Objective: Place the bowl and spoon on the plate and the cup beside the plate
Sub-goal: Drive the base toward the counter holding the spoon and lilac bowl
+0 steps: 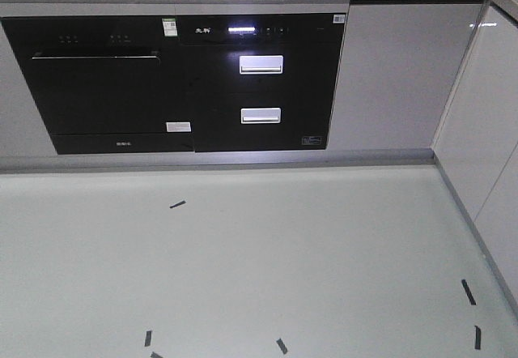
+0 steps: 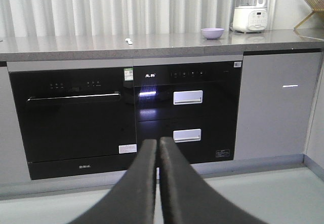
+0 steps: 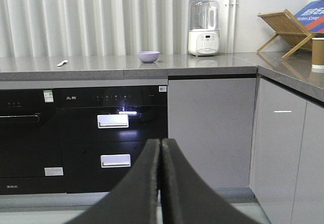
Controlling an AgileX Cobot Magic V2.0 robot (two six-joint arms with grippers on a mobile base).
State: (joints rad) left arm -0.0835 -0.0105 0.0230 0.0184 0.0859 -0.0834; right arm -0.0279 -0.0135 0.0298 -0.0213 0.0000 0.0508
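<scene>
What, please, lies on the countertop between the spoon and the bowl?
Nothing does. In the right wrist view the stretch of grey countertop between the spoon and the bowl is bare, and the left wrist view shows the same.

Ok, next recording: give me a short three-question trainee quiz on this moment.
1. True or false: in the right wrist view, the small round lavender-purple plastic bowl sits on the grey countertop, left of the white blender-like appliance.
2. The left claw and right claw are: A both open; B both shut, holding nothing; C one open, one shut.
3. Which task item stands on the side counter at the right edge of the right wrist view?
Key: 1 true; 2 B; 3 the tall brown paper cup.
</scene>
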